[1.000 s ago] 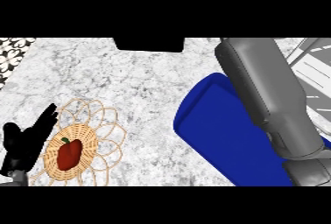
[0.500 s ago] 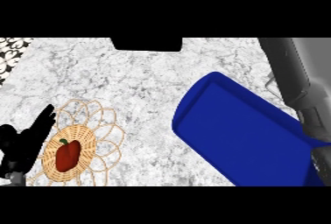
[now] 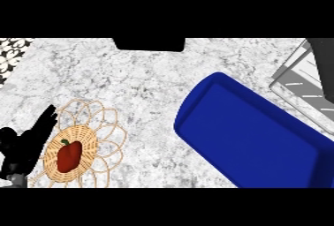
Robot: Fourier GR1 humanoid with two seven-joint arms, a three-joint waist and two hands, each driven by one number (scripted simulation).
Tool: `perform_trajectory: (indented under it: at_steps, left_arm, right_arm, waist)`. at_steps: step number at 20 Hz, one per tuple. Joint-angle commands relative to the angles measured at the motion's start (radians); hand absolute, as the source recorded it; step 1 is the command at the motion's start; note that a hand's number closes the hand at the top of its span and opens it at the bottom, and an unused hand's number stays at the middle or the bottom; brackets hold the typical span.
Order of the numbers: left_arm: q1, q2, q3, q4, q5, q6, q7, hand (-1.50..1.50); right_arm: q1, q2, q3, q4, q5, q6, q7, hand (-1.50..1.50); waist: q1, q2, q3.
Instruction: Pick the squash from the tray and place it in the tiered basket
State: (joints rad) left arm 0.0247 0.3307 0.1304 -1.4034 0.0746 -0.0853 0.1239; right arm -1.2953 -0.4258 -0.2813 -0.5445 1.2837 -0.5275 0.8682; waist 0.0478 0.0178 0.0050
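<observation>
Tray (image 3: pixel 254 141) blue on marble tabletop (image 3: pixel 130 79), red pepper (image 3: pixel 69 156) in wicker basket (image 3: pixel 91 132), left hand (image 3: pixel 23 143) resting beside it with fingers spread straight

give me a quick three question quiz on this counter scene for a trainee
1. True or false: the blue tray has a squash lying on it.
2. What lies in the wicker basket?
A. a red pepper
B. a lemon
C. a spoon
3. Fill in: the only hand in view is the robot's ____ hand, at the view's lower left edge.

Key:
1. False. The tray's visible surface is bare, and no squash shows anywhere in the head view.
2. A. The red pepper lies in the basket's woven middle.
3. Left. The left hand rests open beside the basket, fingers up; the right hand is out of view.
</observation>
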Motion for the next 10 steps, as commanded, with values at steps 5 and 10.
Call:
perform_trajectory:
  at_steps: [5,10]
  left_arm:
    - [0.017,-0.022,-0.031,-0.019,-0.026,0.007,0.032,0.00]
    - [0.001,-0.016,-0.002,-0.005,-0.009,0.009,0.021,0.00]
  right_arm:
    - [-0.013,-0.131,-0.118,0.157,-0.113,-0.131,-0.222,1.50]
    - [0.027,-0.216,0.074,0.287,0.120,0.085,-0.178,1.50]
  waist:
    - [0.016,0.008,-0.003]
    - [0.006,0.010,-0.011]
